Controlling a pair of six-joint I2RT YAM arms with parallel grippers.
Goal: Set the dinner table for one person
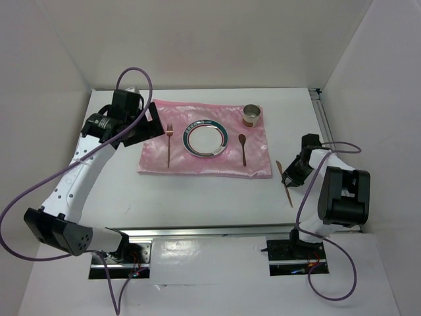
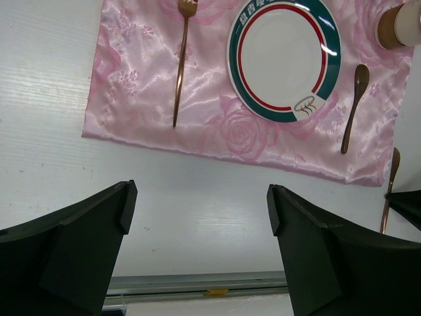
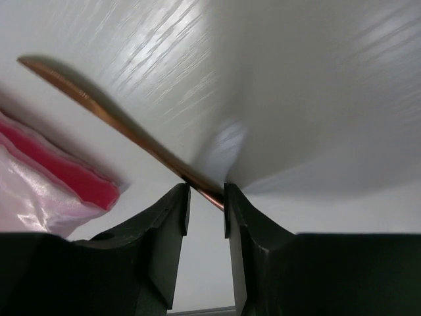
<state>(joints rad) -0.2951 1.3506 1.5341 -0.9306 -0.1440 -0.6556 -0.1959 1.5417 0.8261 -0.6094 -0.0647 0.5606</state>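
The setting was mostly laid. On the pink cloth [image 1: 197, 166], which lay toward the far middle of the desk [image 1: 197, 201], the plate [image 1: 206, 139] sat at the centre. The fork [image 1: 169, 141] lay along its left side and the spoon [image 1: 243, 150] along its right. The cup [image 1: 251, 115] stood at the cloth's far right corner.

One piece was out of place. A copper utensil [image 1: 285, 184], probably the knife, lay on the bare desk near the right edge, just off the cloth's near right corner.

The right gripper [image 3: 206, 192] was still closing around its handle, which lay between the fingers, not yet pinched. Whether it had left the surface I could not tell. By my reading, what remained was to grip it and carry it onto the cloth beside the plate.

The left gripper [image 2: 197, 204] hung spread wide over the desk near the cloth's left end, holding nothing.

The desk was plain white and faintly glossy, with metal rails along its right and near edges. White panels closed it in at the left, far and right sides, and purple cables looped from both arms.
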